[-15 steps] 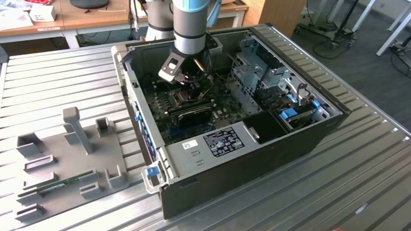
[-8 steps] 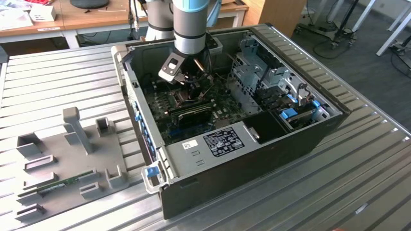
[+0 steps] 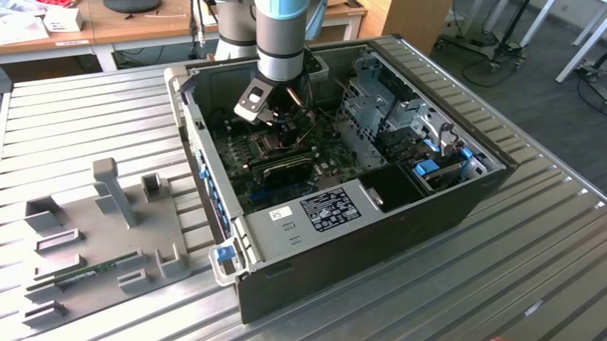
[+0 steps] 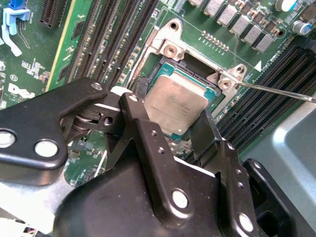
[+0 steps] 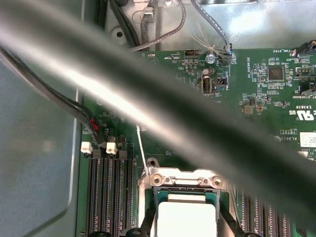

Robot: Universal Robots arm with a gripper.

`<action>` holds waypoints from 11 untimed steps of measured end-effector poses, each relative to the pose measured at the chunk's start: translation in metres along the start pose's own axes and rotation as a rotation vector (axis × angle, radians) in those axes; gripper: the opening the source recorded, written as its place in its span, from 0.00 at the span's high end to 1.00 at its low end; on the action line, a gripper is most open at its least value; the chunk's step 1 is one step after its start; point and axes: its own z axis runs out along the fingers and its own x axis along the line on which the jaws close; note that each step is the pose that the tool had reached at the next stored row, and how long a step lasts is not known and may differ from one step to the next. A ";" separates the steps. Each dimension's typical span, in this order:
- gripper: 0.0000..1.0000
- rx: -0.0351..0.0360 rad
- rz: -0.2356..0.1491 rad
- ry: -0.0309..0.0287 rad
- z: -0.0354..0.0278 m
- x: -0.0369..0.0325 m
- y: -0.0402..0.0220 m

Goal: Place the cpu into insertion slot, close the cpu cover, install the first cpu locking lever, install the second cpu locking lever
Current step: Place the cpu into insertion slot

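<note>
The cpu (image 4: pixel 175 98), a flat square chip with a dull grey top, lies level over the insertion slot (image 4: pixel 168 68) on the green motherboard (image 4: pixel 74 44). My gripper (image 4: pixel 170 114) is down inside the computer case, its black fingers (image 4: pixel 134 109) pressed on two opposite edges of the chip. The first wrist view shows the cpu (image 5: pixel 186 217) as a bright square below the slot's metal rim (image 5: pixel 183 180). A thin wire locking lever (image 4: pixel 276 92) sticks out free from one socket corner. The cpu cover is hidden. In the exterior view the gripper (image 3: pixel 277 128) hovers over the slot (image 3: pixel 270 147).
Long black memory slots (image 4: pixel 113 39) flank the socket on both sides. Loose cables (image 5: pixel 74 106) run near the board's edge. The open case (image 3: pixel 342 234) walls in the arm. A grey fixture plate (image 3: pixel 95 234) lies on the ribbed metal table (image 3: pixel 531 284) at the exterior view's left.
</note>
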 end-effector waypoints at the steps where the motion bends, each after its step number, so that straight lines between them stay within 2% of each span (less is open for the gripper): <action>1: 0.40 0.0004 0.000 -0.0007 -0.0003 -0.0001 -0.0001; 6: 0.40 0.0006 0.000 -0.0010 -0.0009 -0.0001 -0.0001; 11: 0.40 0.0006 0.000 -0.0009 -0.0082 0.0001 0.0002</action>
